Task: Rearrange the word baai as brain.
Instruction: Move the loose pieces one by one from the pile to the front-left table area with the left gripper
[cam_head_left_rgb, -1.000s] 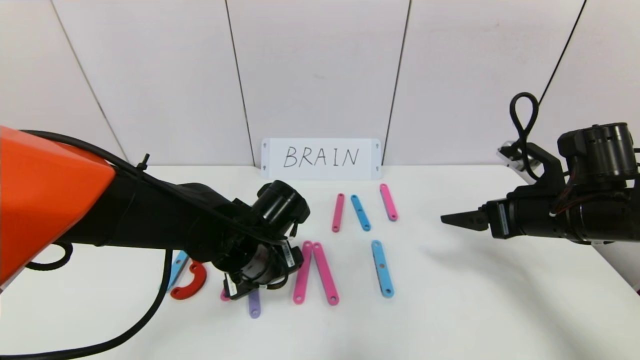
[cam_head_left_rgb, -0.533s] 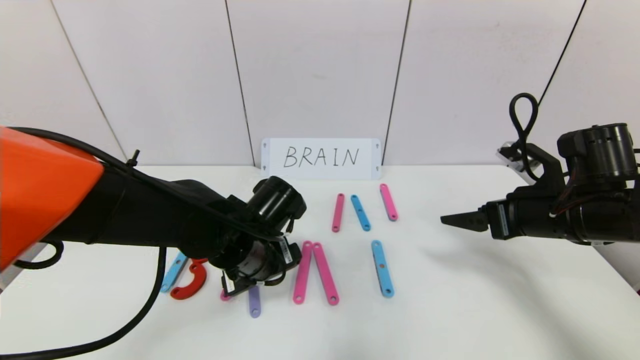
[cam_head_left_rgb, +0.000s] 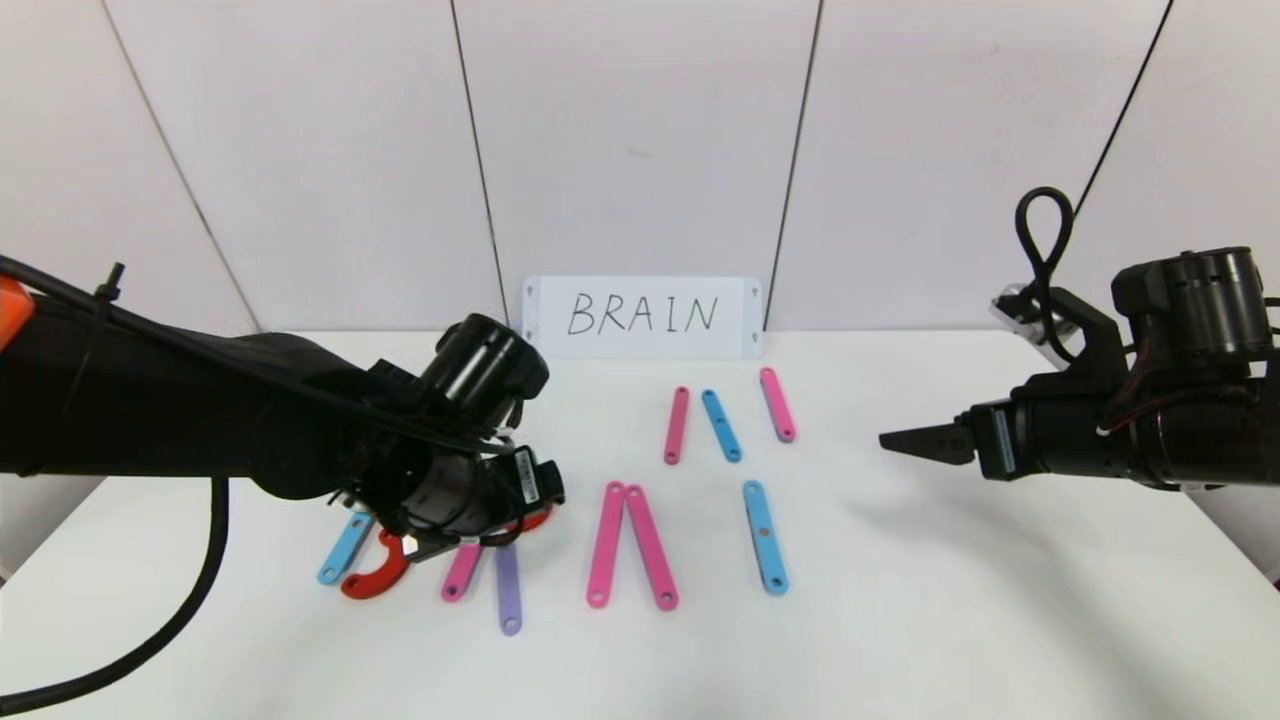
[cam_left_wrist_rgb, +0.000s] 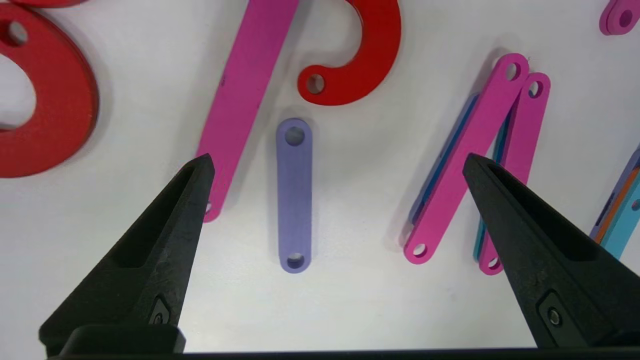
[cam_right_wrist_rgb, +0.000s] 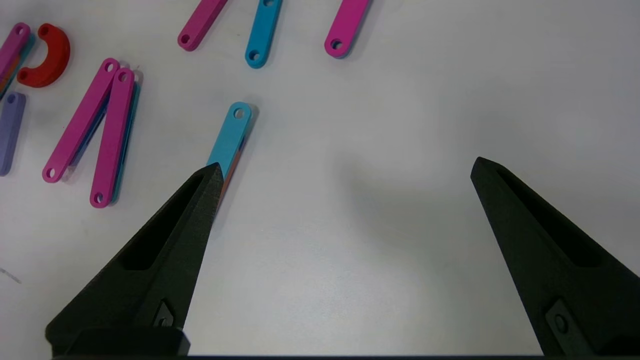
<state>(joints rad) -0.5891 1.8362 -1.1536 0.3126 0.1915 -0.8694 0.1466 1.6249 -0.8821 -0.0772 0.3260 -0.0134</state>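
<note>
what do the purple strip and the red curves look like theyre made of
Purple strip: probably matte plastic or foam board; flat, uniform colour, clean punched holes, no glare. Red curves: likely the same sheet stock, slightly glossier, with a visible cut edge showing thickness.

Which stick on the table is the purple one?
The purple strip is the short one lying nearest the front edge, right of a pink strip, below the left tool. It is the only purple one showing; the others are pink or blue.

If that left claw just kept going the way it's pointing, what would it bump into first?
Most likely the purple strip: the left claw hangs open over the table, pointing down, with that strip lying flat between its tips. How high it hangs is unclear.
</note>
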